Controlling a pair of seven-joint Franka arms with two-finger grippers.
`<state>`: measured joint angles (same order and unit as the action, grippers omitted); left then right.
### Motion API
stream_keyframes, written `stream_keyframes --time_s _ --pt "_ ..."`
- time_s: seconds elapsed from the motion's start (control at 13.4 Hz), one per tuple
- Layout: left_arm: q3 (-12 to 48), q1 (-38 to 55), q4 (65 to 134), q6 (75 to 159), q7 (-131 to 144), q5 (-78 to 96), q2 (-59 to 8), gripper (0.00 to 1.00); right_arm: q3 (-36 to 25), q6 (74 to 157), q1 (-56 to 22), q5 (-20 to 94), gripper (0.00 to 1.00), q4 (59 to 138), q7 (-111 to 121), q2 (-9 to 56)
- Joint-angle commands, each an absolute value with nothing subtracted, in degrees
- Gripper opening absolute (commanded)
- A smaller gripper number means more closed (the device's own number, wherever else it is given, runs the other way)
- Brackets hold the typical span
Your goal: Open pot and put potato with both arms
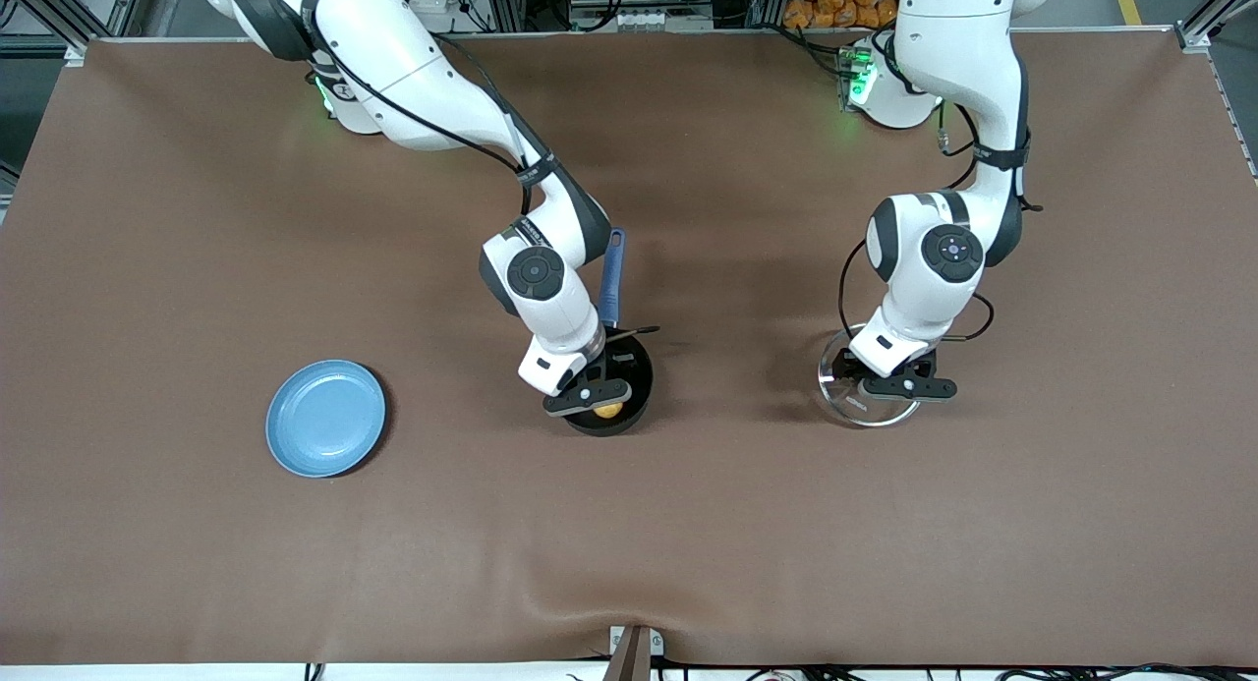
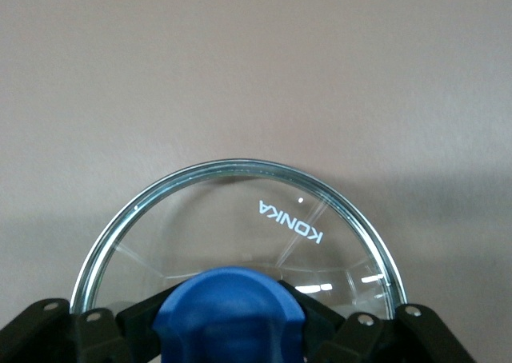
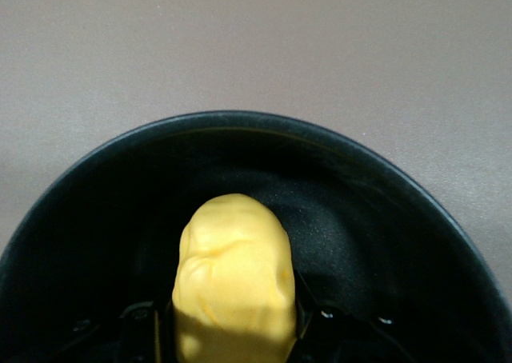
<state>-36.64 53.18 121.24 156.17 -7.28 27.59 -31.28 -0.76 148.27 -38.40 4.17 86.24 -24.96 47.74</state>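
The pot (image 1: 641, 368) stands open mid-table, its long blue handle (image 1: 612, 273) pointing toward the robots' bases. My right gripper (image 1: 601, 398) reaches down into it, shut on the yellow potato (image 1: 610, 411). In the right wrist view the potato (image 3: 232, 275) sits between my right gripper's (image 3: 234, 335) fingers, over the pot's black inside (image 3: 368, 227). My left gripper (image 1: 889, 386) is shut on the blue knob (image 2: 232, 315) of the glass lid (image 2: 240, 219). It holds the lid (image 1: 841, 391) low at the table, toward the left arm's end, apart from the pot.
A flat light-blue plate (image 1: 325, 418) lies toward the right arm's end of the table, a little nearer the front camera than the pot. The brown table cover has a fold near its front edge (image 1: 550, 593).
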Motion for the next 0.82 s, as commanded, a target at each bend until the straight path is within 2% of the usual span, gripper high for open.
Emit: stream_keyframes --time_s 0.0,0.07,0.15,0.22,0.3,0.37,0.45,0.52,0.75 --pt "-35.7 53.3 121.8 159.3 -7.9 30.8 -32.3 0.0 -1.5 149.0 -39.2 2.5 0.0 85.2 -27.5 48.7" --pt "-35.4 53.3 122.0 159.4 -7.9 31.9 -32.8 0.0 -1.5 149.0 -39.1 2.5 0.35 85.2 -27.7 48.6" --pt "-34.8 53.3 122.0 159.4 -7.9 33.0 -33.3 0.0 -1.5 149.0 -38.9 2.6 0.78 85.2 -27.8 48.6" --pt "-34.5 53.3 121.9 159.4 -7.9 33.6 -33.5 0.0 -1.5 149.0 -39.0 2.6 1.0 85.2 -27.8 48.5" --pt "-34.5 53.3 121.9 159.4 -7.9 33.7 -33.5 0.06 -1.5 149.0 -39.1 2.6 1.0 85.2 -27.8 48.4" --pt "-34.5 53.3 121.9 159.4 -7.9 33.7 -33.5 0.58 -1.5 148.9 -39.0 2.6 1.0 85.2 -27.7 48.3" --pt "-34.5 53.3 121.9 159.4 -7.9 33.7 -33.5 0.96 -1.5 148.5 -38.8 2.6 1.0 85.1 -27.6 48.0" --pt "-34.5 53.3 121.9 159.4 -8.0 33.7 -33.4 1.0 -1.5 148.3 -38.6 2.6 1.0 85.1 -27.5 47.6" --pt "-34.5 53.3 121.8 159.4 -8.1 33.7 -32.7 1.0 -1.6 143.1 -38.3 2.6 1.0 84.8 -27.6 43.9"
